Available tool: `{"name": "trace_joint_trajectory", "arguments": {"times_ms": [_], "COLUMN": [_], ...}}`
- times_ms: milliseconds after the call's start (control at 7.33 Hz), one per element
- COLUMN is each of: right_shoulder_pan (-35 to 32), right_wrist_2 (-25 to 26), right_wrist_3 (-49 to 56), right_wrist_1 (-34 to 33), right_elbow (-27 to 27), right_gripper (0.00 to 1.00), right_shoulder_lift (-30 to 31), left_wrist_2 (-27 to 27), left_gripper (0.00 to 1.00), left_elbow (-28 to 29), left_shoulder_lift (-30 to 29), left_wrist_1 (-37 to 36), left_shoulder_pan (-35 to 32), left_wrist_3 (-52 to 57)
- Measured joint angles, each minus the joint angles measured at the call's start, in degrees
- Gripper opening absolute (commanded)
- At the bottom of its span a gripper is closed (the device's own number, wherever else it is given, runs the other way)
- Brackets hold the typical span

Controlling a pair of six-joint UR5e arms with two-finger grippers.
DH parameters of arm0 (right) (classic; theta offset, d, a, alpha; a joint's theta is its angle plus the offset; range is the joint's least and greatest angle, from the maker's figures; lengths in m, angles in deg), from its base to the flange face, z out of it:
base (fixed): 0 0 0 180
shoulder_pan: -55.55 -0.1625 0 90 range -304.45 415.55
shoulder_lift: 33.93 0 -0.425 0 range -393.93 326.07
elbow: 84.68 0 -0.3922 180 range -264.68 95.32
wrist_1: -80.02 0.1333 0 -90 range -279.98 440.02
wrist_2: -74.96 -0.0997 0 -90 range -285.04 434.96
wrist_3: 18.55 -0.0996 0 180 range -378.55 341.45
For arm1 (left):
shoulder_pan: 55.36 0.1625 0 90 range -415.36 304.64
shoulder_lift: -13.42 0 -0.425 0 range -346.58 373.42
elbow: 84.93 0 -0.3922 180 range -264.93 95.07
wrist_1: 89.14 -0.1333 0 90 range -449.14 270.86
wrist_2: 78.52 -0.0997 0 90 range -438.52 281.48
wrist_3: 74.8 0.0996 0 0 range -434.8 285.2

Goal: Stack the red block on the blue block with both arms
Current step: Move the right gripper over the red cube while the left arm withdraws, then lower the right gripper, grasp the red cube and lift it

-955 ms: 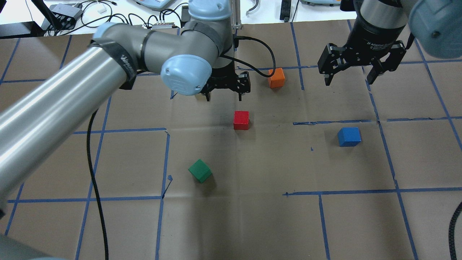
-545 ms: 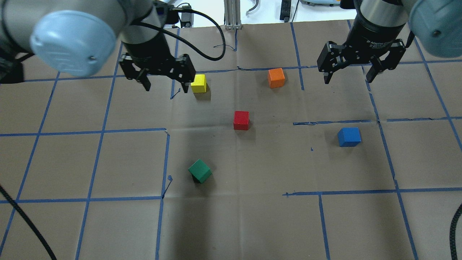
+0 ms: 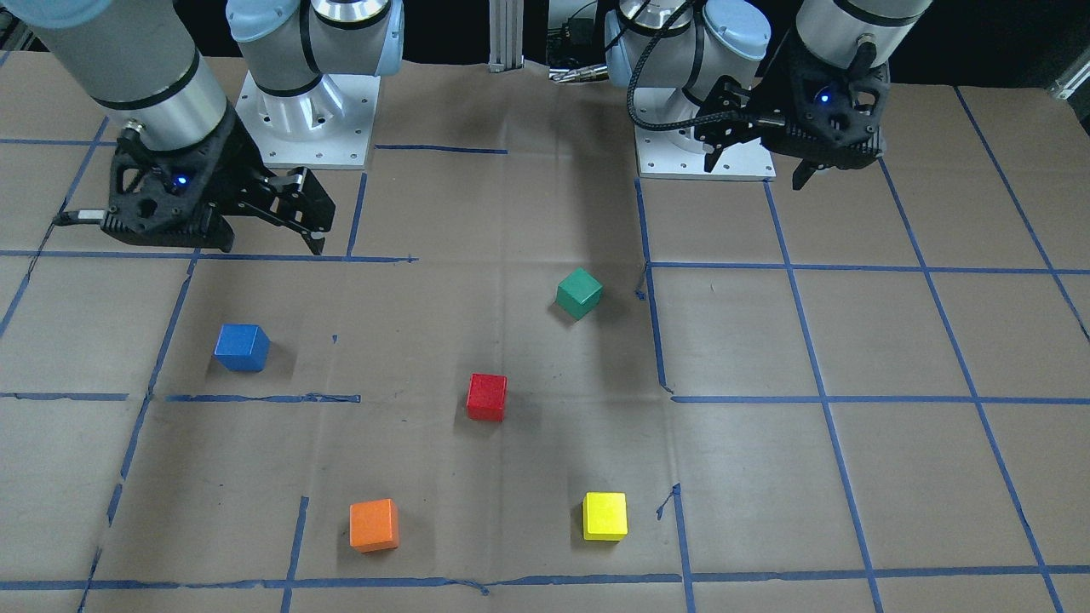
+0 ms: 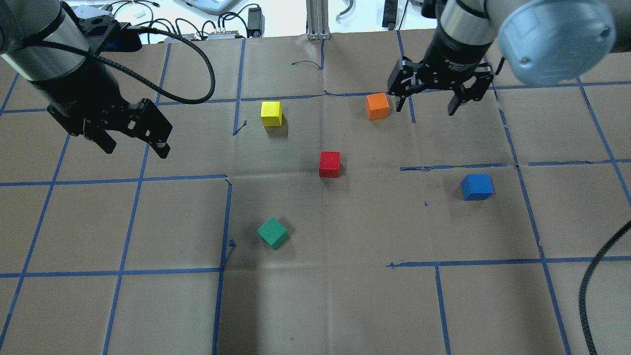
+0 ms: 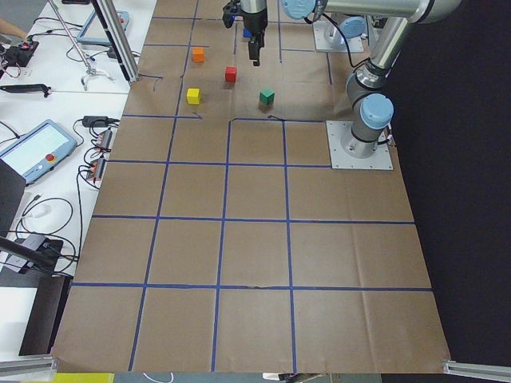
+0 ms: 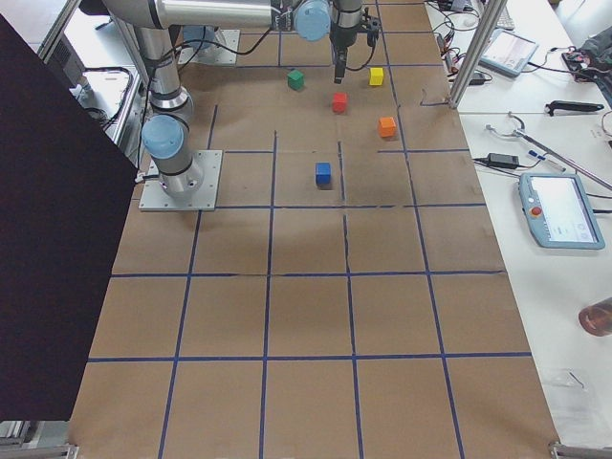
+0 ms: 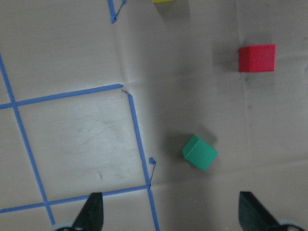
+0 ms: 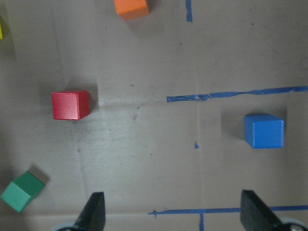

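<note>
Brown paper tabletop [image 4: 345,305] w/ blue-tape grid [image 4: 123,272] (torn spots), red block [image 4: 329,163] ctr.

Swung the left gripper [image 4: 137,149] out of the middle of the table [image 4: 345,305]. A second ago, seen from overhead, hung just past the red block [image 4: 329,164]; half a second ago, right beside the yellow block [image 4: 271,113]; now well to the left of it and nearer the robot. Uncovered the yellow block, hidden under the left arm [image 4: 44,54] a second ago. Pulled that arm's long silver forearm out of the left half of the overhead view. Shifted the right gripper [image 4: 425,108] leftward, from well right of the orange block [image 4: 377,106] to just beside it.
</note>
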Motion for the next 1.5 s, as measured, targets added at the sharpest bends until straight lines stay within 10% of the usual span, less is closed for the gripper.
{"name": "trace_joint_trajectory", "arguments": {"times_ms": [682, 1500], "right_shoulder_pan": [-14.8, -16.3], "right_wrist_2": [5.8, 7.3], "right_wrist_3": [-13.6, -16.4], "right_wrist_1": [-16.2, -25.5], "right_elbow": [0.1, -2.9], "right_gripper": [1.0, 1.0], "right_shoulder_lift": [-12.6, -23.1], "left_wrist_2": [-2.0, -4.6], "left_gripper": [1.0, 1.0], "left_elbow": [0.8, -0.1], "left_shoulder_lift": [-0.5, 0.2], "left_wrist_1": [-4.4, -4.5], "left_shoulder_pan": [-3.8, -7.1], "left_wrist_3": [-0.2, -0.6]}}
